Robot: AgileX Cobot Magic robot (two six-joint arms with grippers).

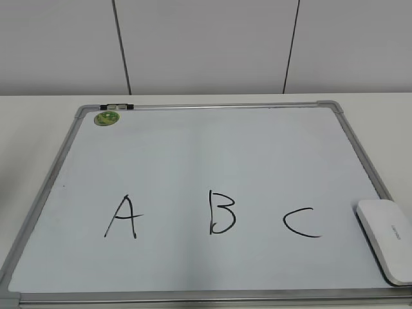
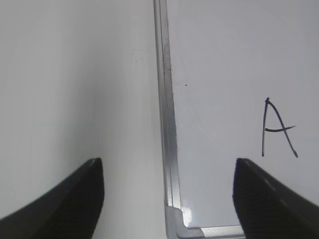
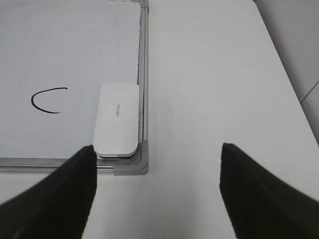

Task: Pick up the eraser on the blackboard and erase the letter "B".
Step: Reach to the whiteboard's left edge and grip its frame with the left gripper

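The blackboard (image 1: 193, 154) lay flat on a white table (image 1: 38, 122), w/ letters "A" (image 1: 122, 217), the letter "B" (image 1: 221, 211) and "C" (image 1: 302, 222) in a row near its front edge. The eraser (image 1: 386, 239) sat at approx 4 o'clock of the board, in the front-right corner against the frame, right of "C". Green magnet (image 1: 107, 118) at 11 o'clock. Left gripper (image 2: 167, 196) was spread apart over the board's left frame, holding nothing. Right gripper (image 3: 157, 191) also spread wide, empty, above the eraser's corner.
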